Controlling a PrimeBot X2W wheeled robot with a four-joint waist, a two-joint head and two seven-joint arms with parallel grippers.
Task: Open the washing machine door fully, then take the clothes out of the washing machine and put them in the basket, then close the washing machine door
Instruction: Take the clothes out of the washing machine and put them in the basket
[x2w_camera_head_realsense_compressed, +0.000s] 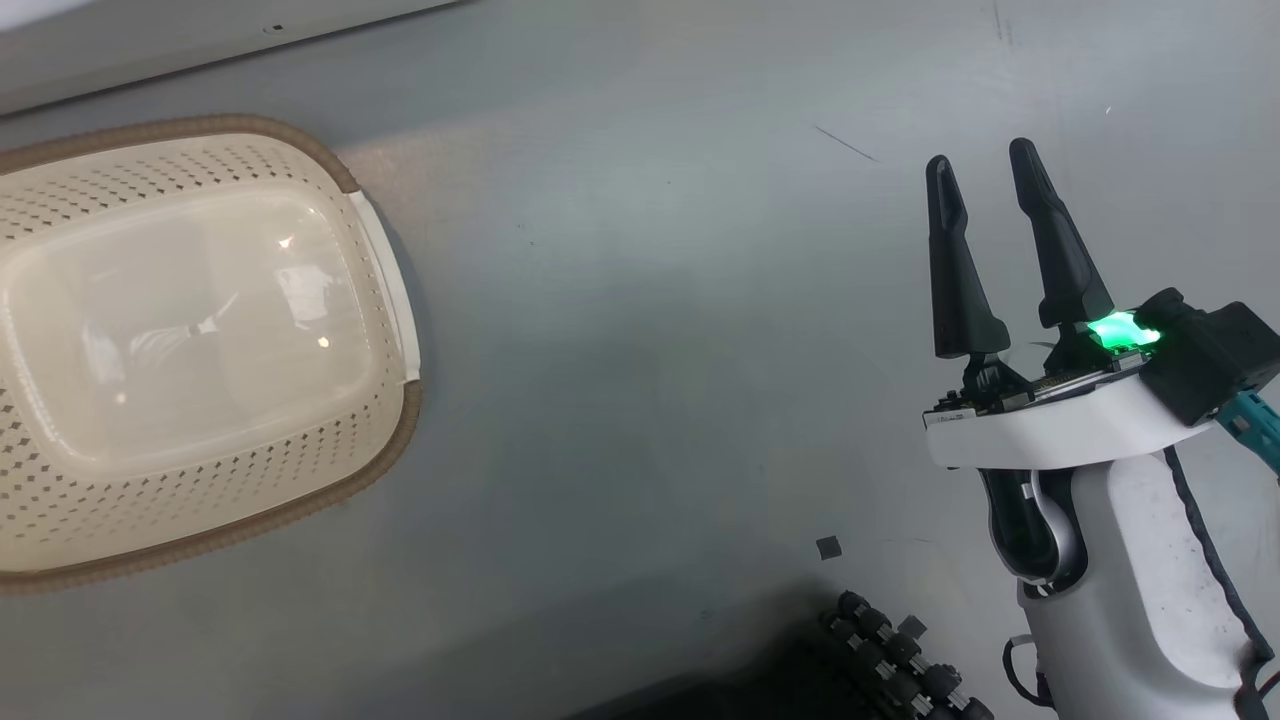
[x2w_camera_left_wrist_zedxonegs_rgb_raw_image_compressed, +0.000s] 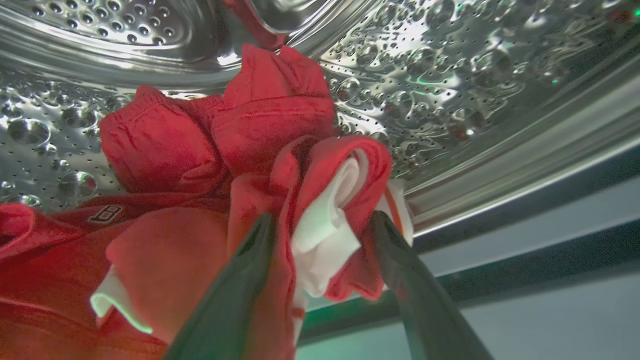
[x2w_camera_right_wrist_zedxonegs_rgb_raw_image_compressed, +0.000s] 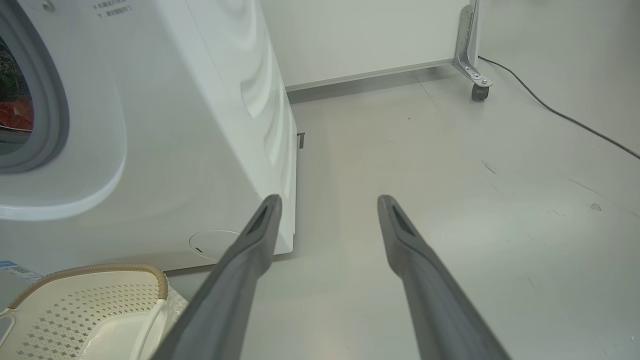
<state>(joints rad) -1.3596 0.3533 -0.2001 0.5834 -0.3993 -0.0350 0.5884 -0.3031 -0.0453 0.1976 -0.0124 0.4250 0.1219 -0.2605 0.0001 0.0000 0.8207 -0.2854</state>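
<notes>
While the clothes (x2w_camera_left_wrist_zedxonegs_rgb_raw_image_compressed: 270, 115) lie bunched in the drum (x2w_camera_left_wrist_zedxonegs_rgb_raw_image_compressed: 450, 75) of the washing machine (x2w_camera_right_wrist_zedxonegs_rgb_raw_image_compressed: 175, 125), the left end effector (x2w_camera_left_wrist_zedxonegs_rgb_raw_image_compressed: 320, 218) straddles one fold, fingers spread; the right end effector (x2w_camera_right_wrist_zedxonegs_rgb_raw_image_compressed: 327, 200), also spread, hangs outside near the basket (x2w_camera_right_wrist_zedxonegs_rgb_raw_image_compressed: 100, 268).

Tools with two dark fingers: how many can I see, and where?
2. The right tool hangs open over the floor, right of the basket. The left tool is inside the washing machine, its fingers straddling the clothes.
</notes>
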